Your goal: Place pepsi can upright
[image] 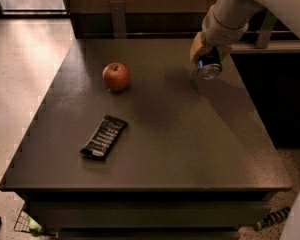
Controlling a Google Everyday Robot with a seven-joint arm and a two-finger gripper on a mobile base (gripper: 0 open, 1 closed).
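The gripper [208,58] hangs over the far right part of the table [155,154]. Its fingers [197,48] are clasped on either side of the pepsi can [210,69], which is tilted between them with one end turned toward the camera and appears held just above the tabletop. Well apart to the left of the fingers, at nearly the same depth, the apple [116,76] sits on the table. The snack bar [104,136] lies flat on the table, farther left of the fingers and much nearer the camera, in front of the apple and apart from it. The arm [230,14] rises behind and to the right of the fingers.
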